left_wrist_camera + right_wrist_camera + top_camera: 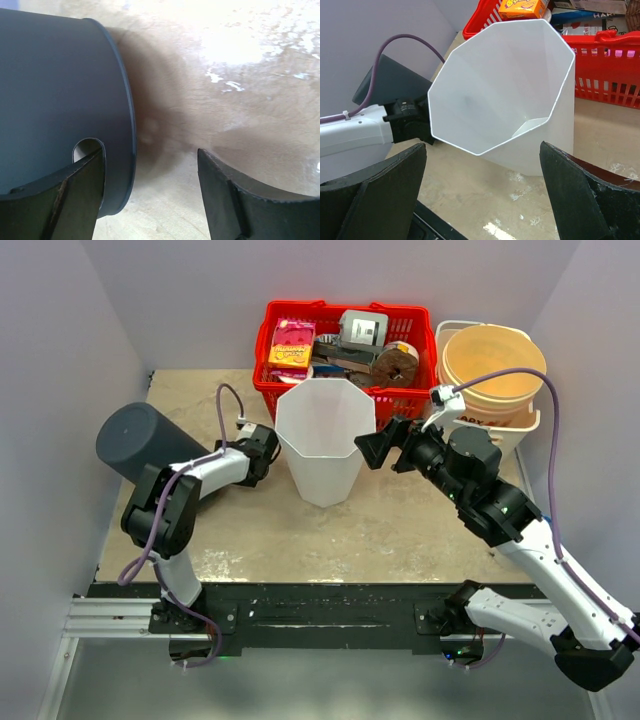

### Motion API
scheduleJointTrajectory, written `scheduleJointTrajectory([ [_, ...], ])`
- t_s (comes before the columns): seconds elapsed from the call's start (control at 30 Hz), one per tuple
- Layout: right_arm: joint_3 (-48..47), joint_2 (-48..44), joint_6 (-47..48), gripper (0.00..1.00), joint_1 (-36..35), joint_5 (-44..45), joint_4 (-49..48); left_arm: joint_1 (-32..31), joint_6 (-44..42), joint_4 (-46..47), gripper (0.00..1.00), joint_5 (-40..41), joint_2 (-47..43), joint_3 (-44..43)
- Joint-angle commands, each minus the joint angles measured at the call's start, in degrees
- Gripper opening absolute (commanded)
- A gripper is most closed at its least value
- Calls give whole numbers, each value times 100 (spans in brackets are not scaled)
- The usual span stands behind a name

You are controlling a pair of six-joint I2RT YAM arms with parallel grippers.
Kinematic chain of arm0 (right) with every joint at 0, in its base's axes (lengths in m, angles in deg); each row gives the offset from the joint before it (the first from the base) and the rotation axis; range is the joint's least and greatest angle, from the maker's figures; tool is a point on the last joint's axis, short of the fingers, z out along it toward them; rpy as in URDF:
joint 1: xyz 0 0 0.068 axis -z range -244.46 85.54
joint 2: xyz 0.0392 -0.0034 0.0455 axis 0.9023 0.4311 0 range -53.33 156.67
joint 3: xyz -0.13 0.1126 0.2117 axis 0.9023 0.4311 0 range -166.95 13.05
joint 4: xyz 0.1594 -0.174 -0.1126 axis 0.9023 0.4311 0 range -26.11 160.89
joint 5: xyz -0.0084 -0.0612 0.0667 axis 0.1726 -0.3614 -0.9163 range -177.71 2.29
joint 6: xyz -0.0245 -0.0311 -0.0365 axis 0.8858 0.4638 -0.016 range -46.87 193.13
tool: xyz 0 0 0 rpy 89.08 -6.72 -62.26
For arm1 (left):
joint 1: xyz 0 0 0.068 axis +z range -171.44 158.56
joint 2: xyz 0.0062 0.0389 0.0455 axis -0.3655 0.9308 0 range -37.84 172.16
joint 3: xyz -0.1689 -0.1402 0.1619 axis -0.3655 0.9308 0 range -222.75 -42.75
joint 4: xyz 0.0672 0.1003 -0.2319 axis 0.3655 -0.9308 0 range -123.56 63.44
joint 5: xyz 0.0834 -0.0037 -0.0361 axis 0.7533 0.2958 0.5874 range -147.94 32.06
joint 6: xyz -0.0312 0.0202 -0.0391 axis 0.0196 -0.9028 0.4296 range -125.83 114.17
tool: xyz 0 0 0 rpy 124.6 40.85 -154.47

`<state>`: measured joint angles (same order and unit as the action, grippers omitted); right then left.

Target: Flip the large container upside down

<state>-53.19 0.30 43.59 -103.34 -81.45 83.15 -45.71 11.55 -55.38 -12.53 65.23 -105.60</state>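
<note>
A large dark grey round container (140, 438) lies on its side at the table's left with its closed end to the left. Its rim (131, 150) and a cut-out in the wall show in the left wrist view. My left gripper (150, 155) is open beside that rim, with one finger (80, 195) in front of the cut-out and part of the rim and bare table between the jaws. The left arm's black end (258, 452) sits between the grey container and a tall white octagonal bin (323, 440) that stands upright, mouth up, empty (505, 85). My right gripper (378, 445) (482, 147) is wide open just right of the white bin, not touching it.
A red basket (275, 390) holding boxes and packets stands behind the white bin. A yellow bucket (492, 365) nested in a white one is at the back right. Grey walls close in on the left, back and right. The black rail (320, 605) runs along the near edge.
</note>
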Motion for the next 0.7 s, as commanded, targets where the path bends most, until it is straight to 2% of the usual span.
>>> scheduleJointTrajectory([
  [0.0, 14, 7, -43, 99, -6, -134, -248, -121, 432, -89, 77, 864, -76, 62],
  [0.17, -30, -1, 27, 99, 2, -81, -169, -271, 476, 16, 78, 961, -103, 106],
  [0.37, -91, -45, 80, 99, -6, 42, -81, -570, 731, -265, 80, 1032, 372, -140],
  [0.67, -56, -89, 115, 99, -6, 147, -37, -570, 783, -176, 80, 461, -409, 36],
])
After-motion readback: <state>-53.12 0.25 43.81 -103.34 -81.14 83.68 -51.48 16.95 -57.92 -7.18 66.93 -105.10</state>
